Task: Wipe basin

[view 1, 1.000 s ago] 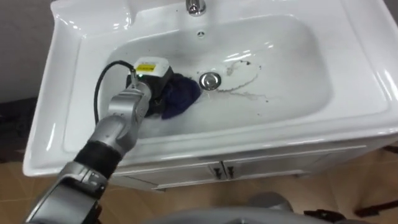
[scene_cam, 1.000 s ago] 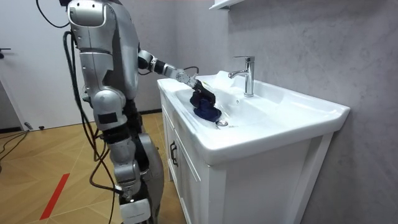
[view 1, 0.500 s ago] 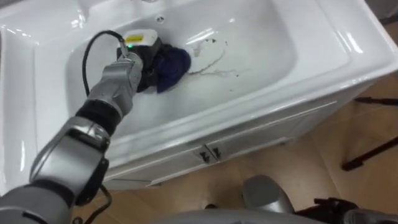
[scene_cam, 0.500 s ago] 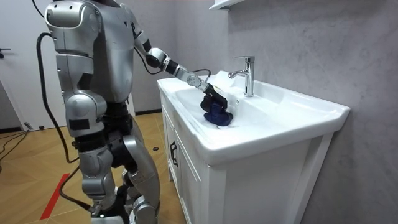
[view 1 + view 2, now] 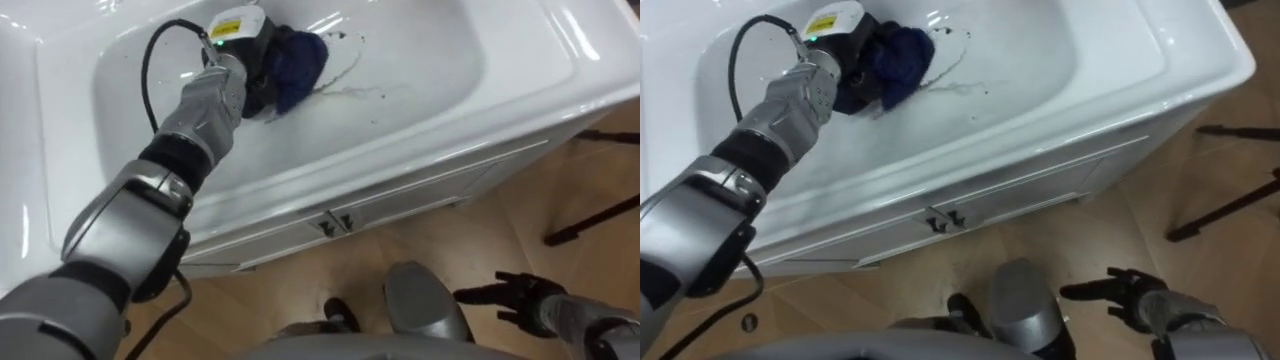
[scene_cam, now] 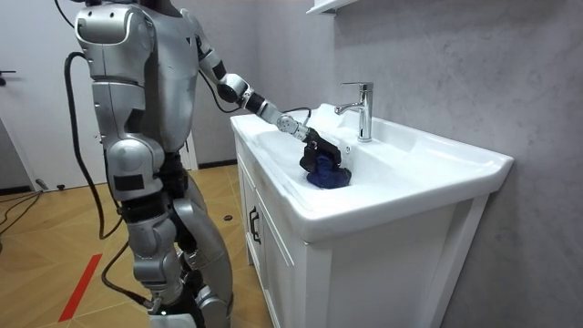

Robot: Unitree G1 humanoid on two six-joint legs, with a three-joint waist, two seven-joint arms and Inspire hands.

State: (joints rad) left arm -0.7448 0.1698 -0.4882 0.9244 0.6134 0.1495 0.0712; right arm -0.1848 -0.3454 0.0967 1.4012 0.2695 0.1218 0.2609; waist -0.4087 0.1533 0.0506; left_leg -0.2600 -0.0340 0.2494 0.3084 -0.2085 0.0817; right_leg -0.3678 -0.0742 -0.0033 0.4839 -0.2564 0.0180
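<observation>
The white basin [image 5: 470, 105] lies below me, with dark smears [image 5: 352, 88] on its bottom. A bunched dark blue cloth [image 5: 300, 55] rests on the basin floor beside the smears. My left hand [image 5: 252, 72] reaches in from the left with its fingers curled round the cloth and presses it down; the hand [image 5: 852, 62] and cloth [image 5: 902, 48] sit near the top edge of the right eye view. In the room view the left hand [image 6: 316, 144] holds the cloth [image 6: 328, 173] in mid-basin. My right hand [image 5: 515, 293] hangs low beside my body, fingers spread.
A chrome tap [image 6: 362, 109] stands at the back of the basin. White cabinet doors with small handles [image 5: 328, 224] sit under the front rim. Wooden floor [image 5: 560, 190] stretches to the right, with a dark stand leg [image 5: 590, 220] on it.
My left hand has slid the cloth across the basin floor, towards the room view's right. The eye views have tipped down, and my right hand now shows at the lower right.
</observation>
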